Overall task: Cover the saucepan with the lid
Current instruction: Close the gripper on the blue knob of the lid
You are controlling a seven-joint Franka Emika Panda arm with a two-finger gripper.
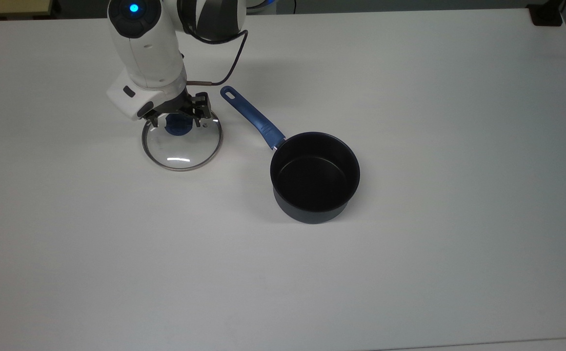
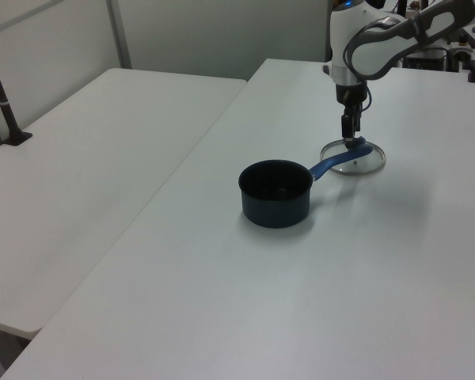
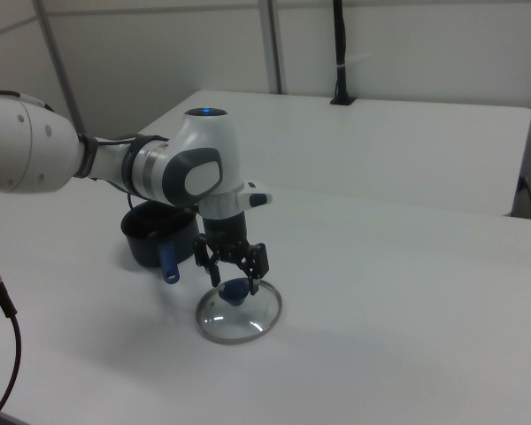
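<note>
Big white table (image 1: 410, 273) with lots of bare room all around, most of all toward the top view's right and bottom; far edge near the arm's base at the top view's top. In the left view, a second white table (image 2: 87, 158) beside it on the left view's left, with a thin gap between. Lid (image 1: 182, 144) flat on the table toward the top view's upper left, well away from every edge. Saucepan (image 1: 314, 176) upright near the middle, apart from the lid, with open table between them. Long blue handle (image 1: 253, 117) pointing up and to the top view's left, its slotted end just beside the lid's rim but not touching. Gripper (image 3: 234, 282) low over the lid, pointing straight down, black fingers (image 3: 256, 270) spread wide on both sides of the blue knob (image 1: 178, 126), not squeezed on it yet; whether the tips touch the glass, hard to tell. White, round, smooth arm (image 1: 149, 53) above, with a glowing blue light on top and a black cable curling off it. Lid round, clear and shiny like a window, with a thin silver ring around it. Saucepan deep and round, dark blue outside, black and empty inside.
</note>
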